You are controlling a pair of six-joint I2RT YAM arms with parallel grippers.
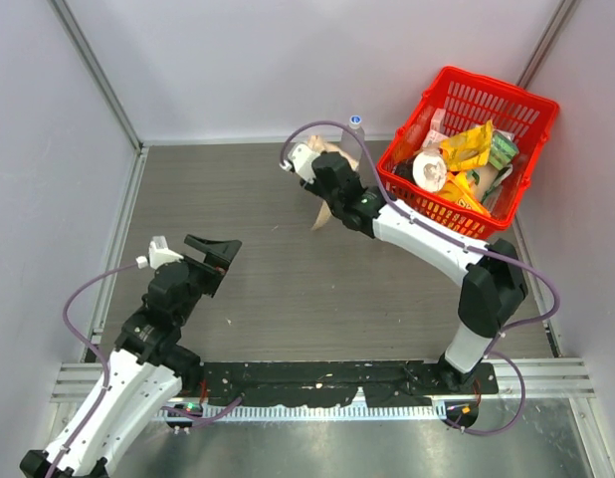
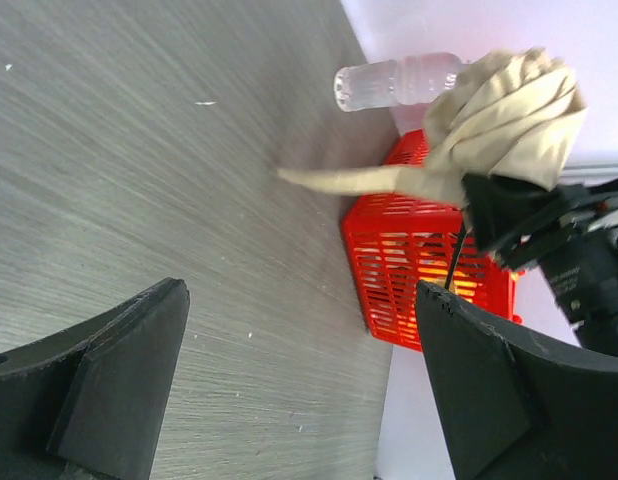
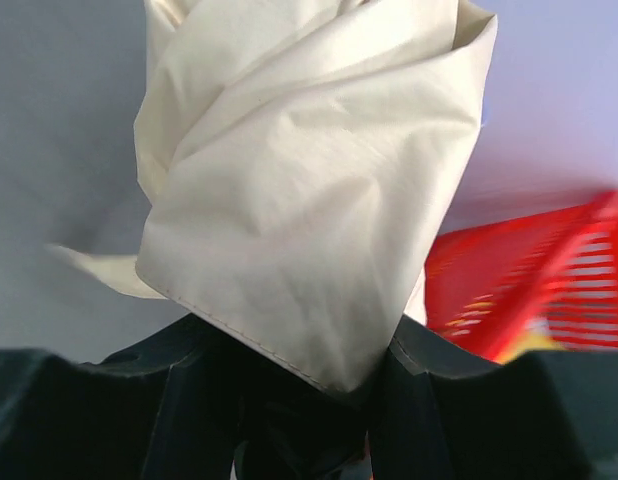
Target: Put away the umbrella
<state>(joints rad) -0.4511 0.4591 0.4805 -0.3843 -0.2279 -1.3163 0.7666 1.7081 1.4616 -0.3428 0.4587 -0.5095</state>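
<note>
Top external view: right gripper (image 1: 327,159) pinches umbrella (image 1: 340,152) near basket (image 1: 502,87) at 1 o'clock; left gripper (image 1: 216,254) spread, empty.

Both arms share one build: glossy white shells on the long links and matte black housings at the joints. The left arm (image 1: 118,388), lower left in the overhead view, has a black wrist block topped by a small white mount (image 1: 160,251). The right arm (image 1: 427,239), at the right, bears its own at the upper middle. A thin lavender cable (image 1: 69,319) loops along each. The left gripper (image 2: 299,390) has broad, wedge-shaped black fingers (image 2: 109,390) with flat matte faces. A black perforated plate (image 1: 317,380) spans the bases.
</note>
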